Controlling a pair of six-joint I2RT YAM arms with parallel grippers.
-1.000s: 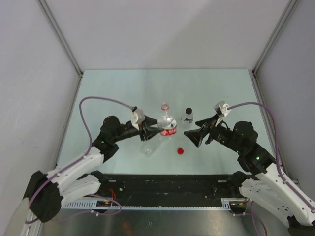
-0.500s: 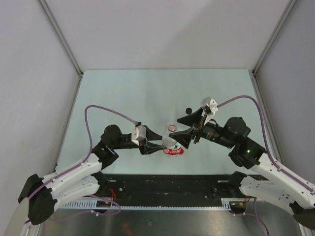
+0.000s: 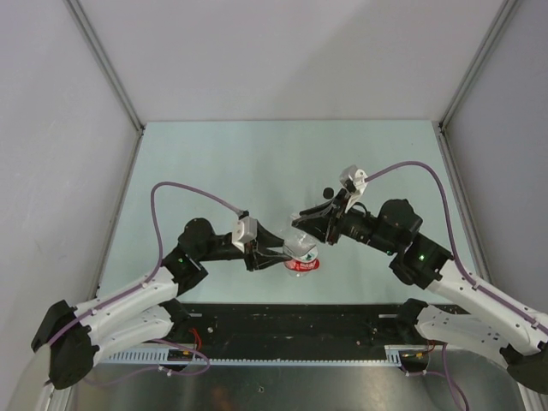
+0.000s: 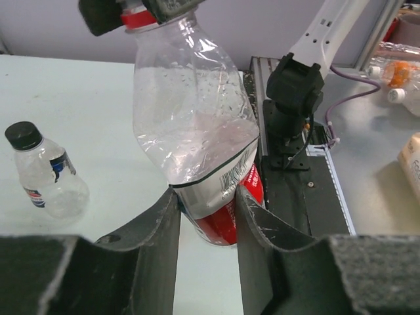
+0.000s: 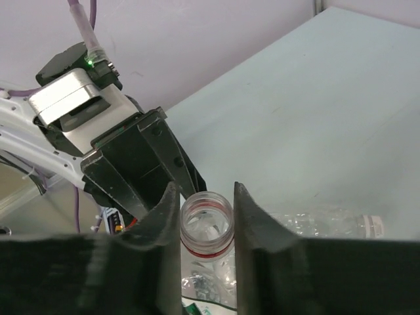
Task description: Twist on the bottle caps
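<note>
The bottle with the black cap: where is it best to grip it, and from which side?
Probably the body of the black-capped bottle, below the shoulder, from the side: it stands upright, its body is the widest part, and the cap sits on top.

1. Top view: bright, even overhead light; table [image 3: 214, 154] shows only faint, soft shadows.
2. Left wrist view: small glints on clear bottle [image 4: 190, 111]; bottom foreground dark and soft-focused.
3. Right wrist view: flat light; near foreground blurred, table sharper.
</note>
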